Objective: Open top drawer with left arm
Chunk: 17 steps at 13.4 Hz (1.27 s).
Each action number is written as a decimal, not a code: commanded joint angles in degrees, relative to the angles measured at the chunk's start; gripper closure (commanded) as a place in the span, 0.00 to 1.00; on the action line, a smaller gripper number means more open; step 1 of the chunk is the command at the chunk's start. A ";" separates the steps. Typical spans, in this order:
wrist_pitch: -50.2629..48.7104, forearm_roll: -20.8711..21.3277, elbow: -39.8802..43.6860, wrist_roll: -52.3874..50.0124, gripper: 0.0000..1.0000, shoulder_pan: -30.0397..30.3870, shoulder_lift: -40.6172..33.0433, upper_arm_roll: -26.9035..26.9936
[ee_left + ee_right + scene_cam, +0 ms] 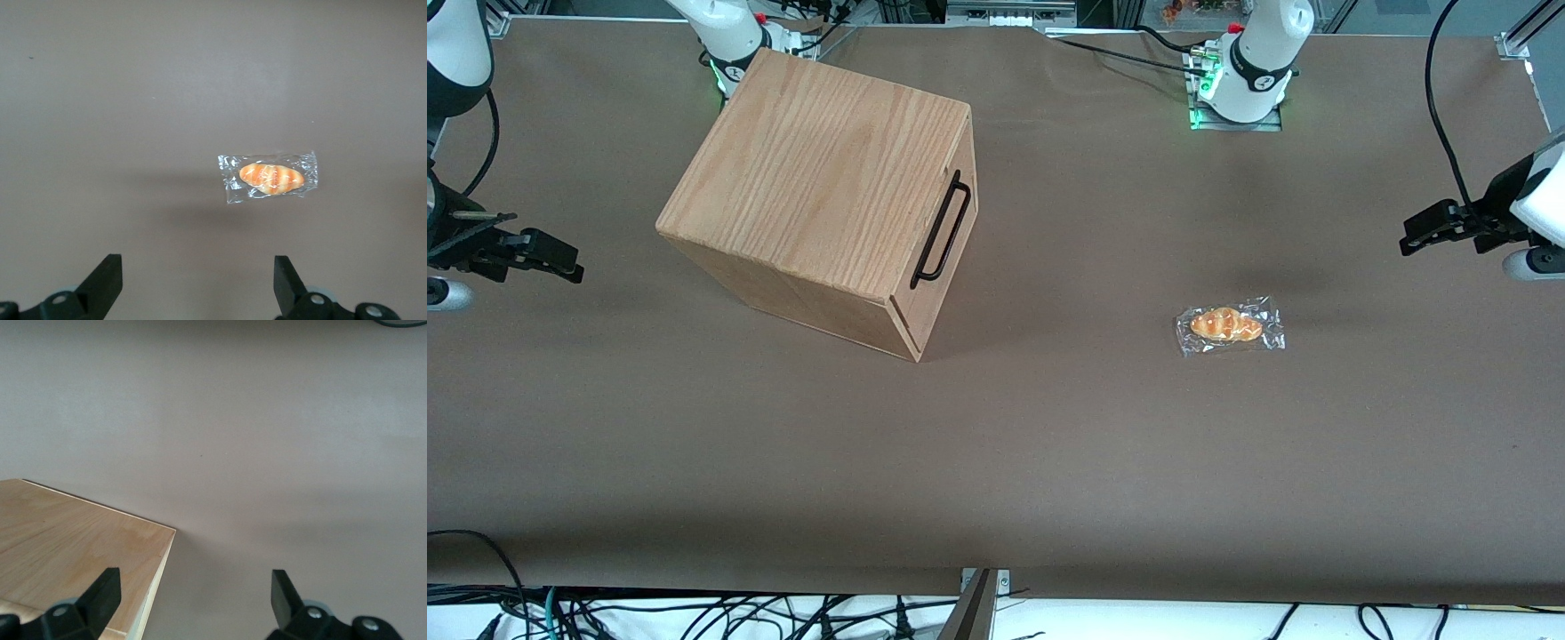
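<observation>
A wooden cabinet [818, 191] sits upper left in the front view, its top drawer [951, 222] shut, black bar handle [941, 228] facing the wrapped bread roll [1229, 326]. The left arm [1534, 200] is cut off at the right edge; its gripper [1409, 240] hangs with fingers [103, 283] spread wide, holding nothing.

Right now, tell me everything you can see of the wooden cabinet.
The wooden cabinet is a light-oak box with strong grain, standing turned at an angle on the brown table. Its top drawer looks shut, with a long black bar handle on the front. Nothing touches it; the left arm's gripper hovers open toward the working arm's end.
</observation>
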 commanded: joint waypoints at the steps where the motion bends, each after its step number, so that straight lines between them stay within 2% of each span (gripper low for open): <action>1: 0.40 2.00 -1.22 0.15 0.00 -0.09 -1.12 0.04; 11: 0.22 2.00 -2.27 0.32 0.00 -0.09 -1.12 0.04; 15: -2.58 0.68 -2.10 0.06 0.00 -1.23 -0.94 -0.58; 17: -3.90 -3.08 -1.40 -0.20 0.00 -1.49 -0.50 -1.10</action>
